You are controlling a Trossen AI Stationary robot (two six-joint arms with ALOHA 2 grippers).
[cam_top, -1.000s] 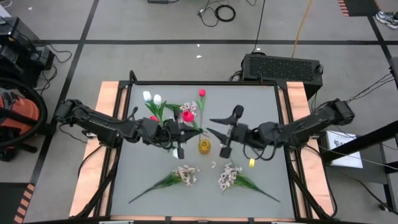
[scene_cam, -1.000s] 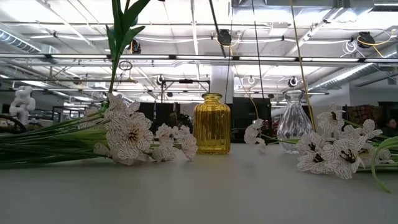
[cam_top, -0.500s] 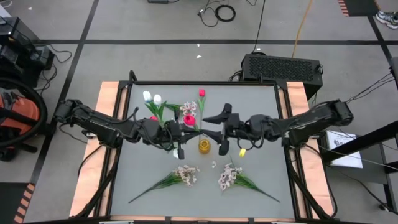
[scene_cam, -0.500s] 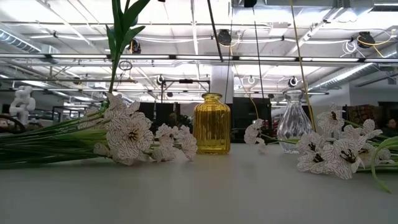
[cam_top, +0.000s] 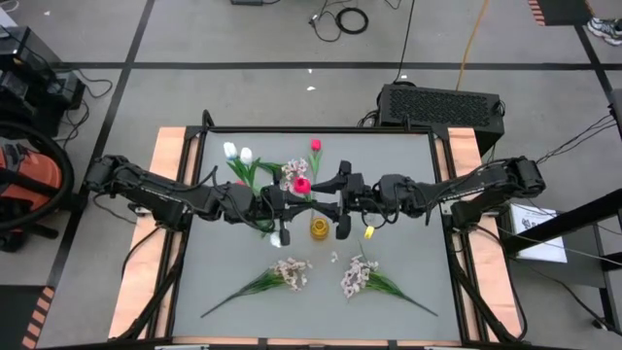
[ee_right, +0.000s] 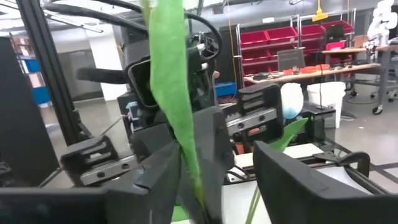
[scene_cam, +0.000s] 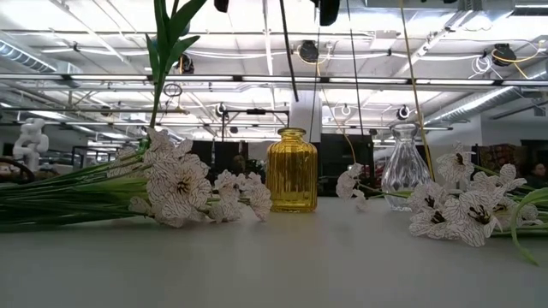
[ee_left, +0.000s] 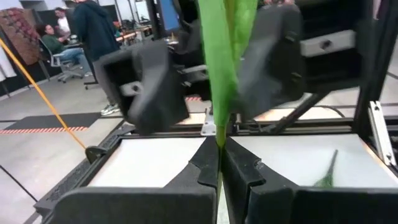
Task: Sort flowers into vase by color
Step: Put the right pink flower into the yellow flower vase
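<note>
Pink tulip (cam_top: pixel 301 185) held mid-table; white tulips (cam_top: pixel 237 154) at the back; two pale blossom sprays (cam_top: pixel 290 273) lie flat in front.

Even, bright overhead light is given by ceiling strip lamps (scene_cam: pixel 257 79), glaring in the low view. Only soft shadows are cast on the desk (cam_top: pixel 408 282). Close to the left tool (ee_left: pixel 221 163), the green stem (ee_left: pixel 219 68) is blurred

A grey worktop (cam_top: pixel 408 165) with wooden side edges is carrying a yellow ribbed vase (cam_top: pixel 319 229) at its centre and a clear glass vase (scene_cam: pixel 404 176) nearby. Two sprays of pale blossoms (cam_top: pixel 290 273) (cam_top: pixel 358 277) are lying toward its near edge, and white tulips (cam_top: pixel 237 155) are lying toward its far left corner.
</note>
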